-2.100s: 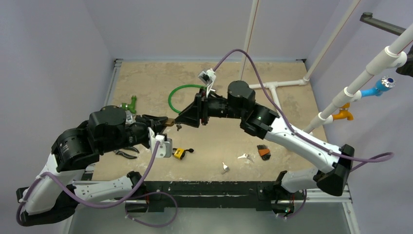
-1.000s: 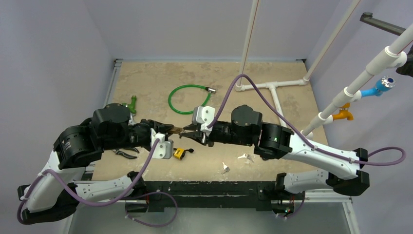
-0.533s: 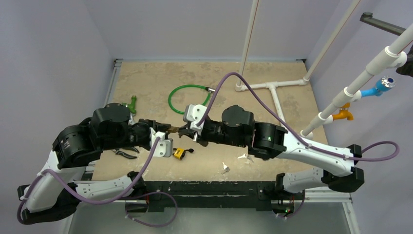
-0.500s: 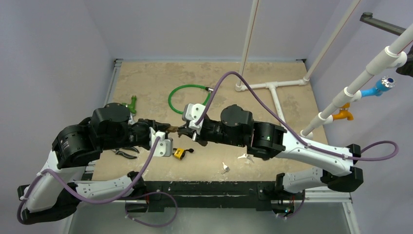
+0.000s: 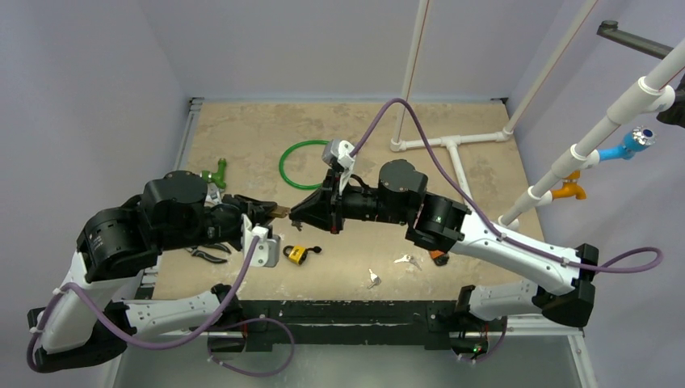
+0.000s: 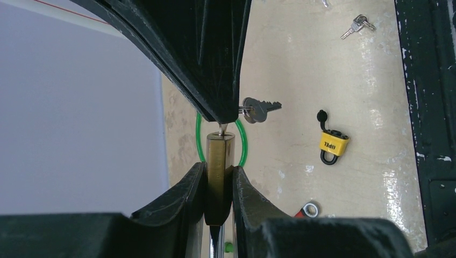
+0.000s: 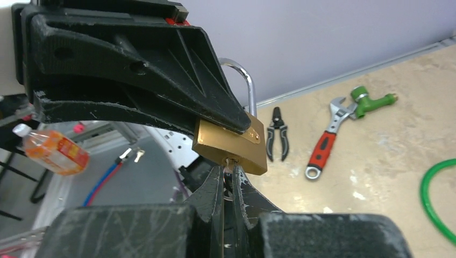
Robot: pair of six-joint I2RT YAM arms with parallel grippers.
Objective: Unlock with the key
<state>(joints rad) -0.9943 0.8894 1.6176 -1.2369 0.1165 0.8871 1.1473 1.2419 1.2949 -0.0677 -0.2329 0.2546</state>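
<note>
**A:** Out at the table's 9 o'clock side, held clear of the surface, the brass padlock (image 5: 280,212) is pinched by its body in the left gripper (image 5: 270,212).

**B:** And the right gripper (image 7: 228,172)?

**A:** It's pressed together on the key (image 6: 221,128), which meets the keyhole from the lock's 3 o'clock. A second ago those fingers stood slightly apart. Now they have clamped, and the wrist has rolled.

**B:** So the key is turning?

**A:** Turned or mid-turn, I'd judge. The shackle (image 7: 244,80) looks seated, though I can't tell for certain. A spare key (image 6: 258,109) dangles from the ring.
</note>
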